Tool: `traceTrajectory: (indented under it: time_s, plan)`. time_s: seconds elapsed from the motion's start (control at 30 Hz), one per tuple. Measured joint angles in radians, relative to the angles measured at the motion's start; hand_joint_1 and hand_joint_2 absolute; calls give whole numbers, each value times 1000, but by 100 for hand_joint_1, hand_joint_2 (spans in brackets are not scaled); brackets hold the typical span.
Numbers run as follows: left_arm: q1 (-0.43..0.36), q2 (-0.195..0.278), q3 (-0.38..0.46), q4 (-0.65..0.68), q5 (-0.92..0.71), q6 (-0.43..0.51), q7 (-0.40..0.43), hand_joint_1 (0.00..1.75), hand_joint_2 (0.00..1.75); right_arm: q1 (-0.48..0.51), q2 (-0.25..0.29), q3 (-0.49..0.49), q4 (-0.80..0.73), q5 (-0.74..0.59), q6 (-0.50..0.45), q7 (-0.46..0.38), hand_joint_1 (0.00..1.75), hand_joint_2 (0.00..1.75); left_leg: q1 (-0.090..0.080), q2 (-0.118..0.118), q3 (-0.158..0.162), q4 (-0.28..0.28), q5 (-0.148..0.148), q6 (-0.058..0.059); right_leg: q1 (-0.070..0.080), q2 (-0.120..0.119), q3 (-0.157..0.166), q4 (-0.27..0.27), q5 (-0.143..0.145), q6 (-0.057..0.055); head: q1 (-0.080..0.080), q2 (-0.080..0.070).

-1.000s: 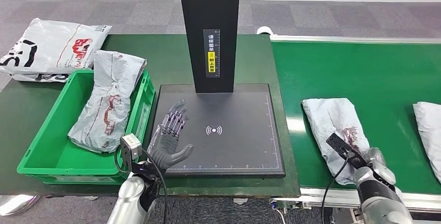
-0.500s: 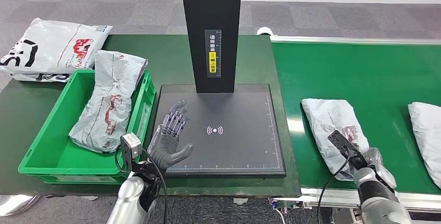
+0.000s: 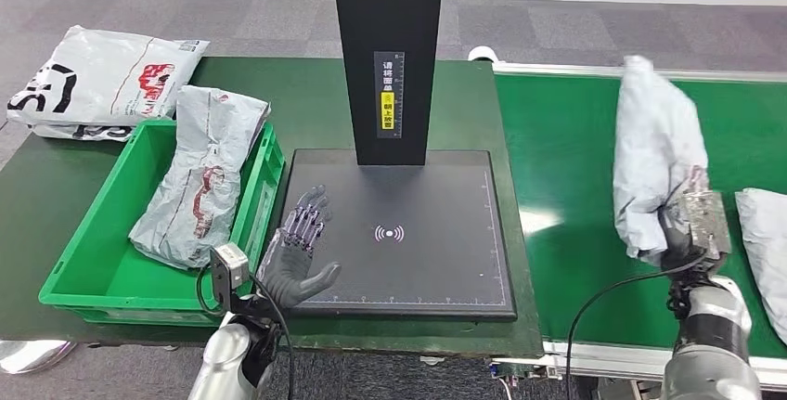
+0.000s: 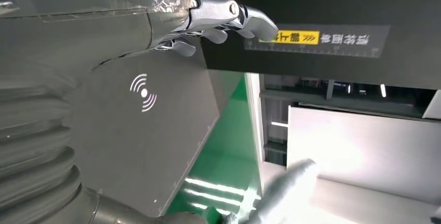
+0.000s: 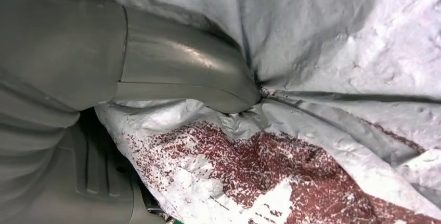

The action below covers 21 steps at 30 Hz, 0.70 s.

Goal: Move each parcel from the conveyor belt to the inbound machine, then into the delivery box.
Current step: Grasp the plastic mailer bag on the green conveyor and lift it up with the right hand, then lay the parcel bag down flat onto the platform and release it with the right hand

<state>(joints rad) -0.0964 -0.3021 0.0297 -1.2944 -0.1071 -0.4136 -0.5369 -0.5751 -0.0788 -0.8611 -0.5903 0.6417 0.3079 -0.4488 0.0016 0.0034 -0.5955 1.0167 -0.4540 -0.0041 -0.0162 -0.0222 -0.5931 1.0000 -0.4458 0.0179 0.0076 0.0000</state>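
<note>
Right hand [image 3: 689, 233] grips grey parcel [image 3: 652, 154] by its near end, raised upright over conveyor belt [image 3: 575, 159], likely to carry left onto inbound machine [image 3: 408, 233]. Left hand [image 3: 299, 256] waits spread, empty, at machine's near-left corner, beside green delivery box [image 3: 93, 270].

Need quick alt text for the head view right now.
The right hand holds a crumpled grey plastic parcel upright above the green conveyor belt. The open left hand rests over the flat black inbound machine, beside a green plastic box.

Crumpled grey parcel [image 3: 652, 149] – upright, lifted above green conveyor belt [image 3: 575, 168], gripped by right hand [image 3: 691, 228]
</note>
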Motion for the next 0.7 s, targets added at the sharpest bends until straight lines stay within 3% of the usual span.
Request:
traceTrajectory:
  time_s: [0.17,0.4,0.7]
  plan:
    - [8,0,1,-27,-3,11,4,0,175,72,47,42,-207,-82,31,6,175,175,0,-1,-1,0,-1,0,0,-1,-1,0,-2,0,0,0]
    - [11,0,1,-41,-4,17,9,0,175,147,88,90,-380,-138,36,-7,175,175,0,-2,-2,0,-1,0,0,-2,-1,0,-2,0,0,0]
    - [11,0,1,-45,-3,33,20,0,175,293,168,264,-647,-156,2,58,175,175,0,0,-2,-1,-2,-1,0,0,-3,0,-3,0,0,0]
